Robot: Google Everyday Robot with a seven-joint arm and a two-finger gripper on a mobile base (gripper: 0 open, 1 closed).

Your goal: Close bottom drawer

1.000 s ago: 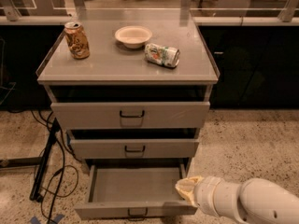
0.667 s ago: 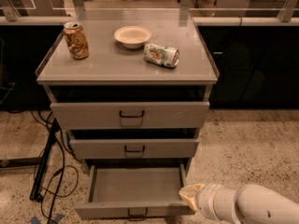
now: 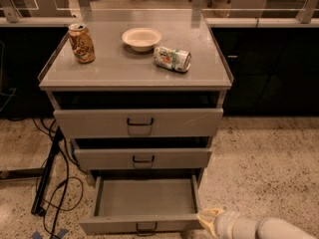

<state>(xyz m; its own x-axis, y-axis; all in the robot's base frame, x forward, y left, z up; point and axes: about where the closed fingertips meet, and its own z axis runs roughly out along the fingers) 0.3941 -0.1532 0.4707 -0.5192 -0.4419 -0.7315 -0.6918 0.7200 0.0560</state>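
The bottom drawer (image 3: 144, 199) of the grey cabinet stands pulled out, its shallow inside empty. Its low front panel (image 3: 114, 225) carries a small dark wire handle (image 3: 145, 227) at the lower edge of the view. The middle drawer (image 3: 143, 158) and top drawer (image 3: 139, 122) are pushed in. My gripper (image 3: 209, 217), with yellowish fingertips on a white arm, comes in from the lower right. It sits at the right front corner of the bottom drawer, close to or touching the panel's end.
The cabinet top (image 3: 114, 68) holds an upright brown can (image 3: 81, 43), a white bowl (image 3: 142, 38) and a can lying on its side (image 3: 172, 59). Black cables and a stand leg (image 3: 47, 176) lie on the speckled floor to the left. Dark cabinets stand behind.
My gripper has dropped lower and moved a little toward the front right corner of the bottom drawer. The drawer stays pulled out about the same.
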